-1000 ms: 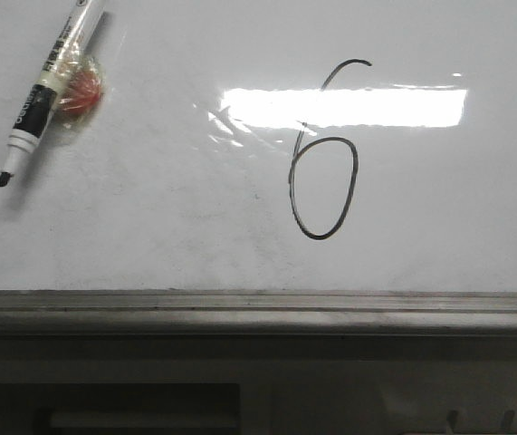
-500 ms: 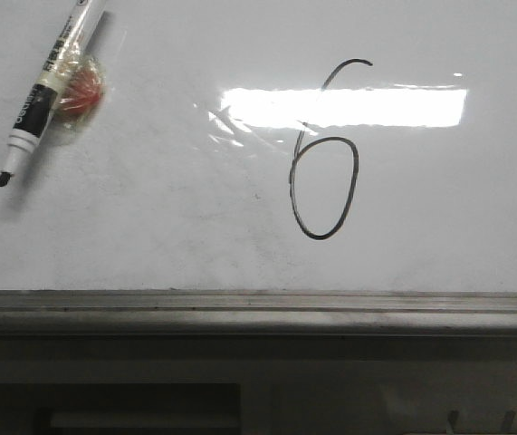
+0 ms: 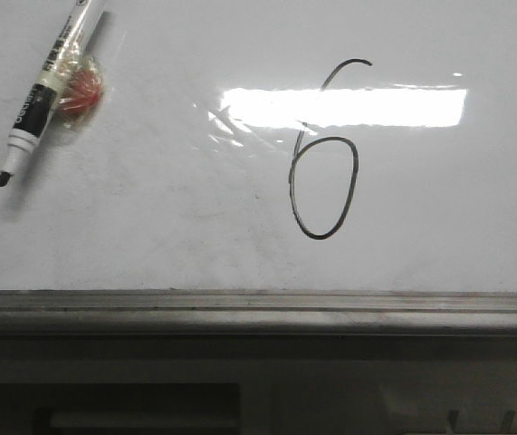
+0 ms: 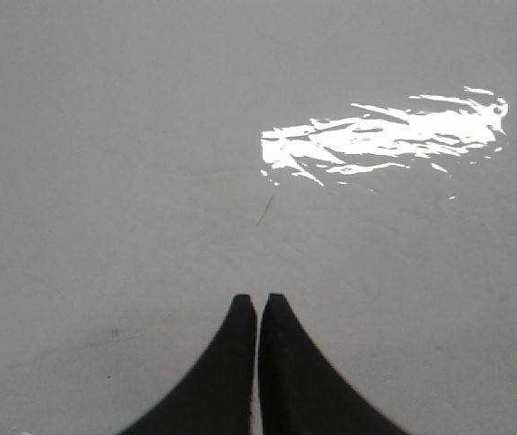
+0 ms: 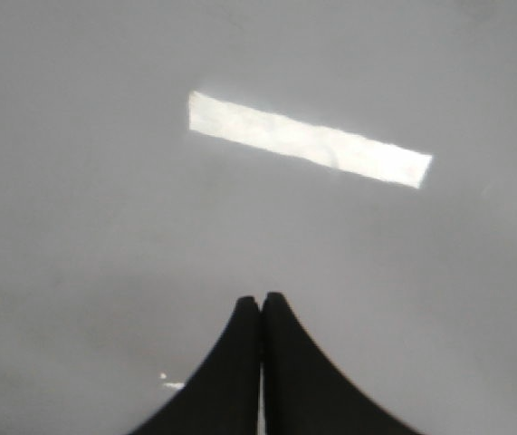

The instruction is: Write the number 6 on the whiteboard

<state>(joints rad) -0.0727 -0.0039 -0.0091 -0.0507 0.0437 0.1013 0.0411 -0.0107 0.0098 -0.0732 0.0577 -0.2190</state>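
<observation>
The number 6 (image 3: pixel 323 177) is drawn in thin black line on the whiteboard (image 3: pixel 149 208), right of the middle in the front view, its hooked tail crossing a glare strip. An uncapped black and white marker (image 3: pixel 45 91) lies at the far left on the board, tip toward me, beside a small red and clear wrapper (image 3: pixel 81 91). Neither gripper shows in the front view. My left gripper (image 4: pixel 258 300) is shut and empty over bare board. My right gripper (image 5: pixel 261 298) is shut and empty over bare board.
A grey metal rail (image 3: pixel 258 308) edges the board's near side, with a dark lower ledge beyond it toward me. Glare patches lie on the board in both wrist views (image 4: pixel 385 140) (image 5: pixel 308 140).
</observation>
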